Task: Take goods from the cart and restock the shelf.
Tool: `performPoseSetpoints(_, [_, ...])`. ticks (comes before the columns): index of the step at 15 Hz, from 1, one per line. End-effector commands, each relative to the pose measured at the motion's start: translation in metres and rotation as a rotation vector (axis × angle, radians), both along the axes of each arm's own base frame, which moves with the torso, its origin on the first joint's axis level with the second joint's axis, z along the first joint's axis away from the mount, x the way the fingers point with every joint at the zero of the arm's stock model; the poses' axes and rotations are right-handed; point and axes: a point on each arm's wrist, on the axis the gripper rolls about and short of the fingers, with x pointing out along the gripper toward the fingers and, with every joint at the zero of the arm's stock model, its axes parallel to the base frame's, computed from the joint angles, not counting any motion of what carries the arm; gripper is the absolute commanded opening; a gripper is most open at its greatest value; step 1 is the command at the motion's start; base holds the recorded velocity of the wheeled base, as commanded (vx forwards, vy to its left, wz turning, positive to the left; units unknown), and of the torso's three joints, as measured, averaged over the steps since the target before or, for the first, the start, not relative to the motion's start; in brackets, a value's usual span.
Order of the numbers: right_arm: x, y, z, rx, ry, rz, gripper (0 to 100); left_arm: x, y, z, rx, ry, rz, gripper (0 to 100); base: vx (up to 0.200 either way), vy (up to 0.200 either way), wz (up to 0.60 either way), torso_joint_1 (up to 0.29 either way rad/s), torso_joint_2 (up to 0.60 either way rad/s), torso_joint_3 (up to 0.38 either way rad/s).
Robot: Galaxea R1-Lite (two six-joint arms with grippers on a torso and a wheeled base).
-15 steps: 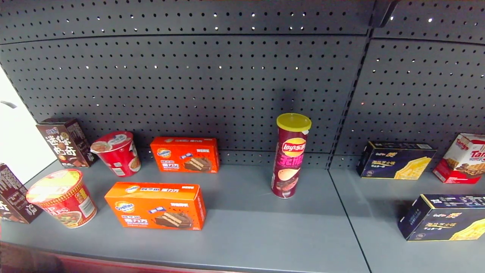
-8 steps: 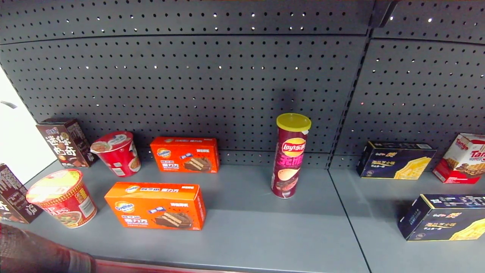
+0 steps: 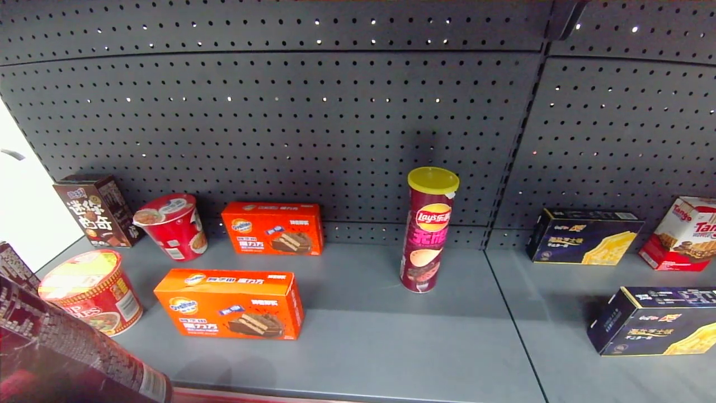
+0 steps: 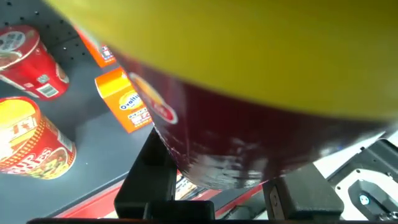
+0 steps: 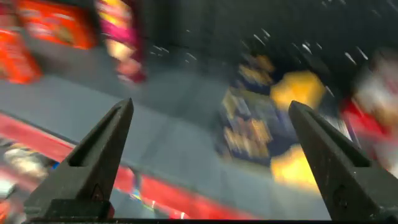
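One held can (image 3: 72, 352), which I judge light, stiff yet crushable and slick-skinned, best taken mid-body, sits clamped in my left gripper (image 4: 224, 186), low and well left of the shelf can (image 3: 429, 229), while my right gripper (image 5: 211, 162) gapes wide, empty.

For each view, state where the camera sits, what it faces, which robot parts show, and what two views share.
Head: robot's head, looking down at shelf; held can lower left.
Left wrist: left arm, facing shelf past left gripper clamping that can.
Right wrist: right arm, facing shelf past open right gripper.
Head, left wrist share the front orange box.
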Motion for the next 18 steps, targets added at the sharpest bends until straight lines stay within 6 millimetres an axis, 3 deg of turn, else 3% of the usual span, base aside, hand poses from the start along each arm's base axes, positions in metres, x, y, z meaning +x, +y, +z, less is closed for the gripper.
performPoseSetpoints(1, [0.077,0.042,0.056,-0.04,0.07,0.211,100,0.003,-0.001,-0.002,0.002,0.021,-0.007,0,0.0,0.0,0.0,0.0,0.0,0.0])
performPoseSetpoints(2, [0.09,0.051,0.06,-0.023,0.064,0.225,100,0.004,-0.001,-0.002,0.002,0.021,-0.007,0,0.0,0.0,0.0,0.0,0.0,0.0])
performPoseSetpoints(3, [0.128,0.076,0.07,0.002,0.036,0.258,100,0.006,-0.001,-0.003,0.002,0.033,-0.008,0,0.0,0.0,0.0,0.0,0.0,0.0])
performPoseSetpoints(6, [0.187,0.11,0.061,0.007,0.079,0.265,100,0.009,-0.001,-0.004,0.001,0.048,-0.005,0,0.0,0.0,0.0,0.0,0.0,0.0])
performPoseSetpoints(9, [0.209,0.125,0.046,0.017,0.142,0.271,100,0.016,-0.002,-0.001,-0.032,0.022,-0.002,0,0.0,0.0,0.0,0.0,0.0,0.0])
performPoseSetpoints(12, [0.23,0.135,0.045,0.016,0.143,0.26,100,0.021,-0.002,-0.008,-0.057,-0.023,0.008,0,0.0,0.0,0.0,0.0,0.0,0.0])
performPoseSetpoints(18, [0.238,0.14,0.032,0.01,0.149,0.316,100,0.017,-0.002,-0.019,-0.085,-0.012,0.025,0,0.0,0.0,0.0,0.0,0.0,0.0])
